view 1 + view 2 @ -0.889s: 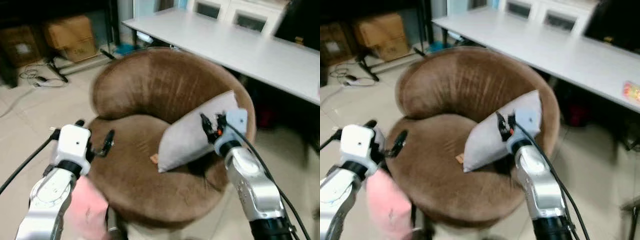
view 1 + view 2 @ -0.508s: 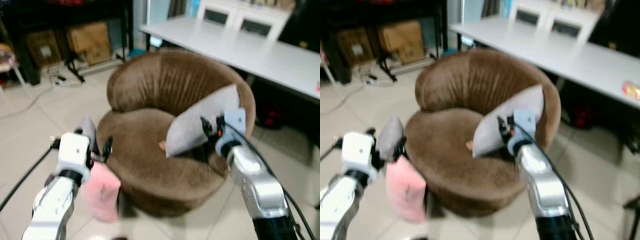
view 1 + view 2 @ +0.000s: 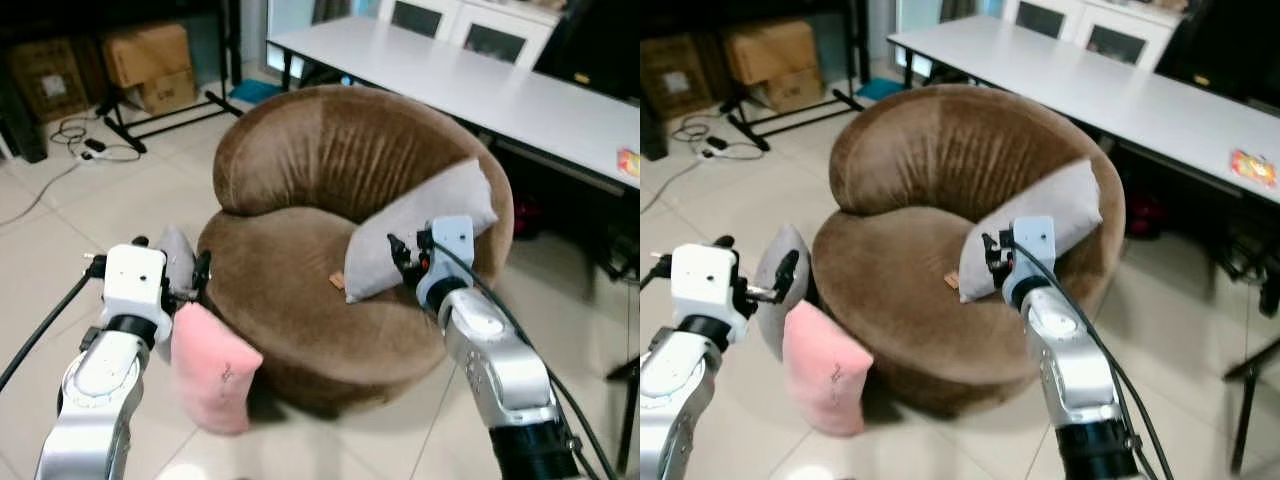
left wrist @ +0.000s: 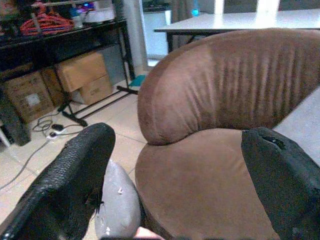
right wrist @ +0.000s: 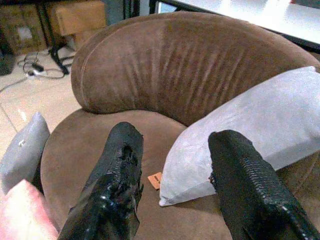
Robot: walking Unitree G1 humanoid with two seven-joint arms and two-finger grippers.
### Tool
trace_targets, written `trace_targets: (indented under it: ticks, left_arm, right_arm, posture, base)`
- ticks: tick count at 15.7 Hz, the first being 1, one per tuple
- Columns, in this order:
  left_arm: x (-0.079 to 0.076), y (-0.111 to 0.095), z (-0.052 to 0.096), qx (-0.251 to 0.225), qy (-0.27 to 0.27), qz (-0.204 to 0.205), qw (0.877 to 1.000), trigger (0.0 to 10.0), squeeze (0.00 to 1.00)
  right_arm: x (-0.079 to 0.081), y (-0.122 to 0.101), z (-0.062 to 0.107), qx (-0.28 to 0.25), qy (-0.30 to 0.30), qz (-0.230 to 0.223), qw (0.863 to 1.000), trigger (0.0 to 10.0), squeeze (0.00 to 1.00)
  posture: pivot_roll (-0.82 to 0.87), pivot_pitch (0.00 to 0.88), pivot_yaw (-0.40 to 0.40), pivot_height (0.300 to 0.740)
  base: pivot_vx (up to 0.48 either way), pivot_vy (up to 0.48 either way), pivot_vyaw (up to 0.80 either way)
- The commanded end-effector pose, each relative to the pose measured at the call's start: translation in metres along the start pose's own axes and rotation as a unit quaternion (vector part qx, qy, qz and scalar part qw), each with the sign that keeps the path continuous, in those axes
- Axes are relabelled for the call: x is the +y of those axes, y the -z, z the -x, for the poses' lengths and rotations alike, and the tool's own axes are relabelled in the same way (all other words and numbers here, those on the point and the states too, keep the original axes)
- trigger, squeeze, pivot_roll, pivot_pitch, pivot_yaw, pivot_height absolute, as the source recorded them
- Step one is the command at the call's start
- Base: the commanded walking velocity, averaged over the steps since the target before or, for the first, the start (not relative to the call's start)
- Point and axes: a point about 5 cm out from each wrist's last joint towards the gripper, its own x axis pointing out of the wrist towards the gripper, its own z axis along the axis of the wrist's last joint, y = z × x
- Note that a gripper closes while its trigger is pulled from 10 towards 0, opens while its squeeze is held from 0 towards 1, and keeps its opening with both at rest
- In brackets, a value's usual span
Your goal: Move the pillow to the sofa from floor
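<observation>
A round brown sofa chair [image 3: 300,170] stands in front of me. A grey pillow [image 3: 420,235] leans on the chair's right arm, resting on the seat. On the floor against the chair's left side stand a pink pillow [image 3: 212,370] and a smaller grey pillow [image 3: 775,290] behind it. My left gripper [image 3: 168,268] is open, held just above those floor pillows, with nothing between its fingers. My right gripper [image 3: 403,255] is open, hovering at the lower edge of the grey pillow [image 5: 250,130] on the seat. A small orange tag [image 5: 154,180] lies on the seat.
A long white table [image 3: 470,80] runs behind the chair to the right. Cardboard boxes [image 3: 150,60] and a black stand with cables sit at the back left. Light tiled floor [image 3: 60,250] spreads to the left and in front of the chair.
The camera has pulled back, so the chair looks smaller and the pink and grey floor pillows now show fully. Both grippers stay open but have moved a short way.
</observation>
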Motion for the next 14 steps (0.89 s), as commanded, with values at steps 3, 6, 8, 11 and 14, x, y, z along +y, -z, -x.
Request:
trace_targets:
  ticks: [3, 6, 8, 11, 14]
  left_arm:
    - [0.0056, -0.0033, -0.002, -0.004, -0.005, -0.007, 1.0, 10.0, 0.0]
    - [0.0071, -0.0026, -0.0006, -0.002, -0.01, -0.01, 1.0, 10.0, 0.0]
    - [0.0083, -0.002, -0.0007, -0.001, -0.011, -0.011, 1.0, 10.0, 0.0]
    - [0.0072, -0.0019, -0.0029, -0.002, -0.013, -0.009, 1.0, 10.0, 0.0]
    - [0.0029, -0.0023, -0.004, -0.009, -0.005, -0.005, 1.0, 10.0, 0.0]
  right_arm:
    - [0.0054, 0.0017, -0.0046, 0.003, 0.0, -0.013, 1.0, 10.0, 0.0]
    - [-0.0002, 0.006, -0.0053, 0.012, 0.014, -0.027, 0.999, 10.0, 0.0]
    - [0.0012, 0.0049, -0.0062, 0.007, 0.012, -0.037, 0.999, 10.0, 0.0]
    - [0.001, 0.004, -0.0061, 0.006, 0.014, -0.043, 0.999, 10.0, 0.0]
    - [0.0065, 0.0022, -0.0046, 0.001, -0.023, -0.027, 0.999, 10.0, 0.0]
  posture:
    - [0.01, 0.0, -0.067, 0.74]
    - [0.02, 0.0, -0.072, 0.74]
    - [0.02, 0.0, -0.072, 0.74]
    - [0.01, 0.0, -0.073, 0.74]
    - [0.0, 0.0, -0.07, 0.74]
  base:
    - [0.0, 0.407, 0.0]
    - [0.0, 0.409, 0.0]
    - [0.0, 0.411, 0.0]
    - [0.0, 0.409, 0.0]
    - [0.0, 0.123, 0.17]
